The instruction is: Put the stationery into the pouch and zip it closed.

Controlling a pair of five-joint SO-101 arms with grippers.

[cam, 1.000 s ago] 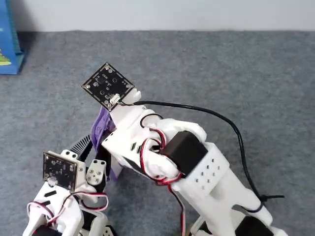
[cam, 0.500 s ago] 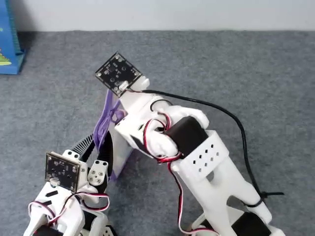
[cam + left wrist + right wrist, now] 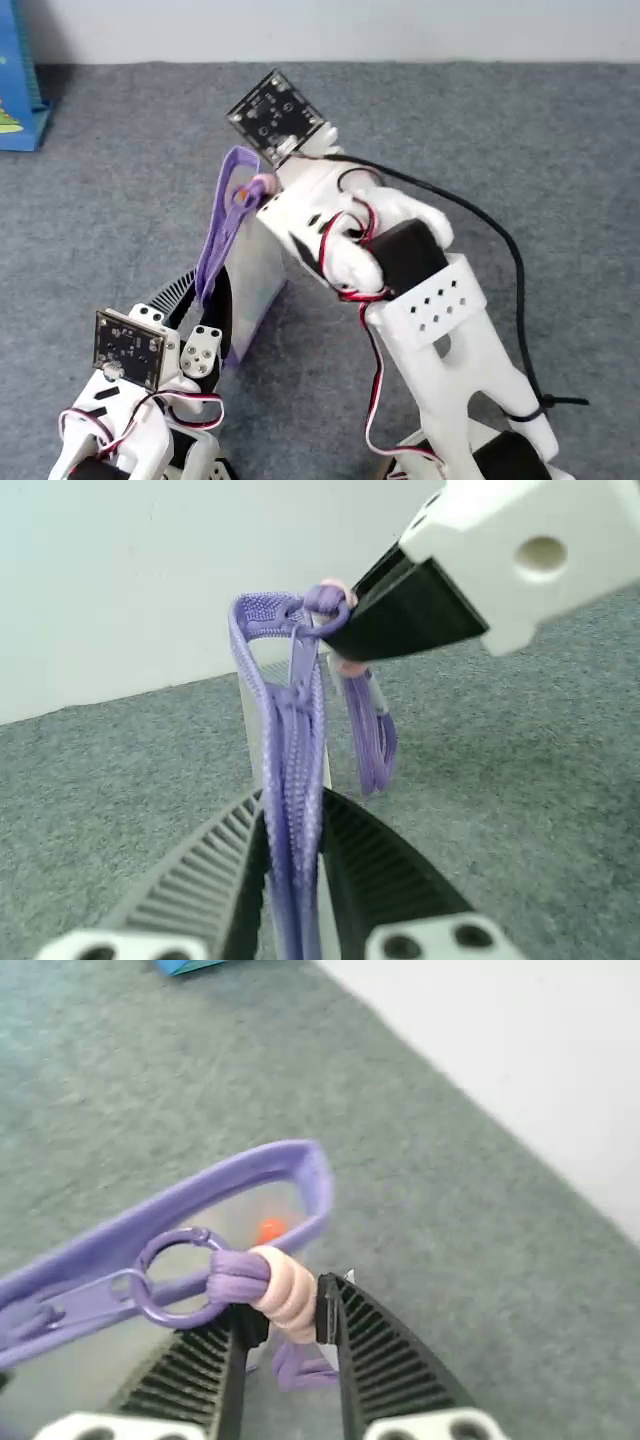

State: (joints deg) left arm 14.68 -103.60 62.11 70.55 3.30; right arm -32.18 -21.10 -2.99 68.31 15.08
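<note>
Pouch (image 3: 258, 285) upright in left jaws, cord (image 3: 240, 1275) in right jaws; blue box (image 3: 15, 60) far.

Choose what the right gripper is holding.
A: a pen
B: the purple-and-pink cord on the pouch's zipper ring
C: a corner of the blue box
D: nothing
B: in the right wrist view, the right gripper is shut on the purple-and-pink cord that is looped through the zipper ring.

arms (image 3: 440, 310): white shells | black servos | red, white wires | black camera boards (image 3: 275, 118) | right tool (image 3: 288, 1312): black ribbed
</note>
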